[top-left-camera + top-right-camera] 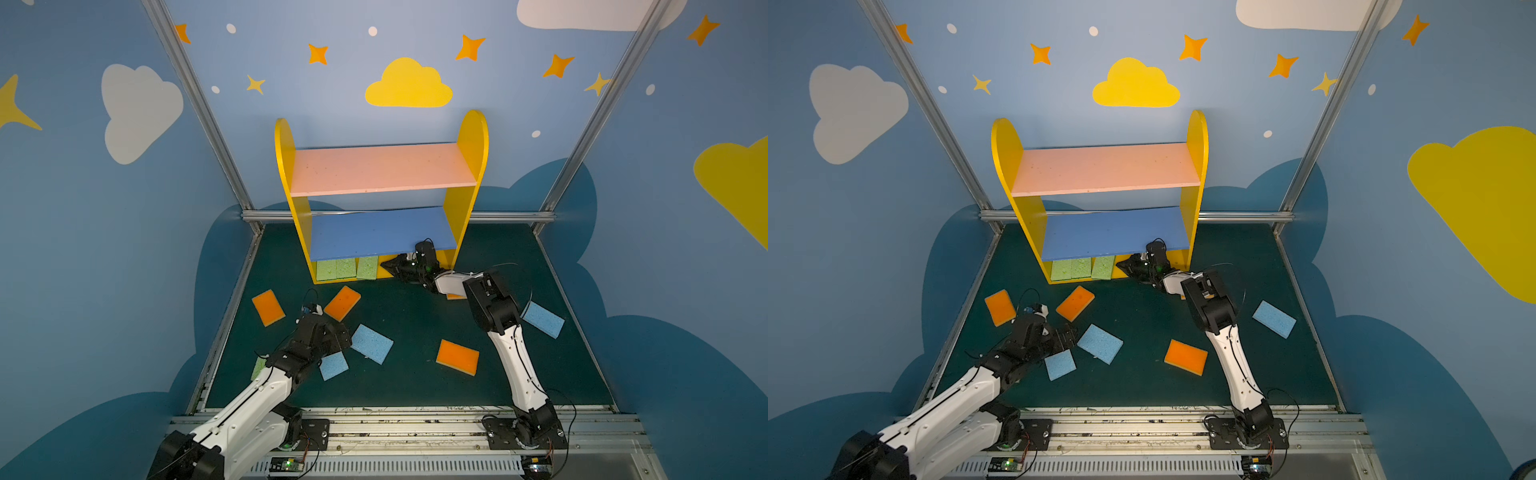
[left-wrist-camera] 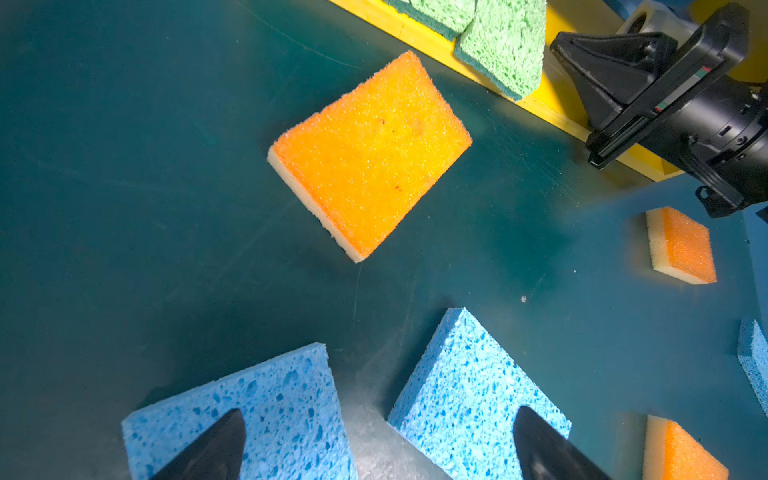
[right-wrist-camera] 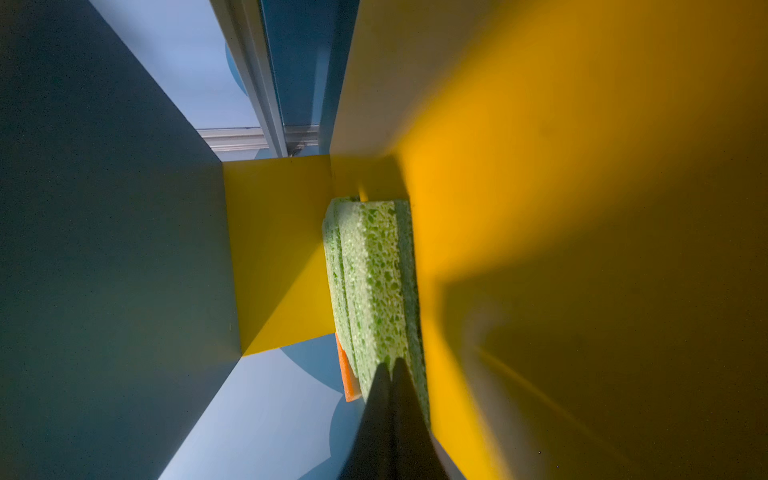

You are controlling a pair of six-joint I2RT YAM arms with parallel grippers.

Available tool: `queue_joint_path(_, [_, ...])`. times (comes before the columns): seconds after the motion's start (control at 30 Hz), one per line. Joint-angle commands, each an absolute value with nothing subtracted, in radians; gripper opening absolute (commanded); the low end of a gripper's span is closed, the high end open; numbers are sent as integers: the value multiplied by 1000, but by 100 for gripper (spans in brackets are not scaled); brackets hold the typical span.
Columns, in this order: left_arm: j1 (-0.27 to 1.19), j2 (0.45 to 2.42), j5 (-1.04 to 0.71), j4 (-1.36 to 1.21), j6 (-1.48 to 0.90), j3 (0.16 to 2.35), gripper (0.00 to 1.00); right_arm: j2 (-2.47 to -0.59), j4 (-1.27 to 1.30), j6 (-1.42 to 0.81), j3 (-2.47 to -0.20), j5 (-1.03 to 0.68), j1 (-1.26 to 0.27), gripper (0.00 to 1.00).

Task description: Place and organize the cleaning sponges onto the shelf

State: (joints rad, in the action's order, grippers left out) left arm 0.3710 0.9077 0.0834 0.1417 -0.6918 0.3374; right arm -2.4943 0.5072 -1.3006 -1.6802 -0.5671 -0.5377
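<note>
Green foam first: a lone green sponge (image 1: 258, 368) lies at the left edge of the dark mat (image 1: 415, 386), mostly hidden under the left arm. Farther back, a far-left orange sponge (image 1: 268, 308) lies flat, orange face up.

The shelf (image 1: 286, 166) stands at the back of the mat, about centred. Pink board (image 1: 382, 168) on top, blue board (image 1: 380, 232) in the middle. On the bottom yellow board (image 2: 559, 104), in its left half, three green sponges (image 1: 345, 268) sit side by side in a row.

In front of the shelf, a second orange sponge (image 1: 342, 303) lies skewed on the mat. Left gripper (image 2: 380, 419) hangs low over the mat, fingers spread wide, gripping nothing. In the wrist view one fingertip overlaps the near blue sponge (image 1: 333, 365), its partner the middle blue sponge (image 1: 372, 343). These two lie close, with a strip of mat between them.

Right gripper (image 1: 383, 265) reaches into the bottom tier, fingers (image 3: 380, 415) pressed together and empty. The tips sit right at the end of the green row; contact cannot be told.

Third orange sponge (image 1: 457, 357) lies flat, right of centre. A fourth orange sponge (image 1: 456, 296) peeks from under the right arm. Far-right blue sponge (image 1: 542, 319) lies alone near the mat's right edge.
</note>
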Motion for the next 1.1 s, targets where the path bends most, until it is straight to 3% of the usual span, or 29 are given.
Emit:
queue_joint_path(0.0, [366, 902, 92, 134, -679, 334, 99, -2523, 419, -1301, -1727, -521, -558, 0])
queue_joint_path(0.7, [366, 879, 94, 140, -677, 326, 99, -2616, 373, -1405, -1866, -491, -565, 0])
queue_joint_path(1.07, [365, 869, 113, 168, -686, 336, 100, -2478, 469, -1385, -1637, -504, -502, 3])
